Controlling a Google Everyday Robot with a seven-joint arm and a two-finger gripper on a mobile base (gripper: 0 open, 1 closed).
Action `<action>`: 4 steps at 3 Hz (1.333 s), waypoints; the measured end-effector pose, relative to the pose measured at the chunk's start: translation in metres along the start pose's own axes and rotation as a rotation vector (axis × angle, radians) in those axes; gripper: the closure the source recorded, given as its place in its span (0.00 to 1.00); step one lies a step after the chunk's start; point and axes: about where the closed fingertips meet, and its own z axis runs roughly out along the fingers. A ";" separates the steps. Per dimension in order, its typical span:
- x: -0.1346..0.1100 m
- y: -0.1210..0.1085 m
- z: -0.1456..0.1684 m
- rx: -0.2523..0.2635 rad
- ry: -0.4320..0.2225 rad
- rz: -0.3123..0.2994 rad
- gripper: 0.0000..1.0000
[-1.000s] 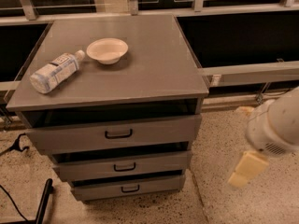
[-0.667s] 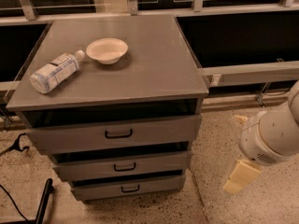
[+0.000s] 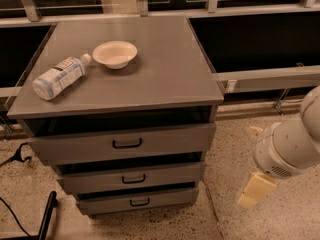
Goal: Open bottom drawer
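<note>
A grey metal cabinet (image 3: 150,79) has three drawers. The bottom drawer (image 3: 137,201) has the slimmest front and a small black bar handle (image 3: 139,202). It sits low near the floor, with a dark gap above its front. Above it are the mid-sized drawer (image 3: 132,178) and the tallest top drawer (image 3: 125,144). My gripper (image 3: 254,190) hangs at the lower right, beside the cabinet and apart from it, at about the height of the bottom drawer. One cream finger (image 3: 255,190) points down towards the floor. The white arm (image 3: 290,144) is above it.
A plastic water bottle (image 3: 59,77) lies on its side on the cabinet top, next to a white bowl (image 3: 115,53). Speckled floor (image 3: 280,219) lies to the right. A black cable (image 3: 15,156) and a black bar (image 3: 46,216) are at the lower left. Metal rails run behind.
My arm and gripper have moved down and to the left, closer to the cabinet's right side. The drawers, bottle and bowl have not moved.
</note>
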 end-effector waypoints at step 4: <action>0.098 0.097 0.236 -0.114 -0.108 0.196 0.00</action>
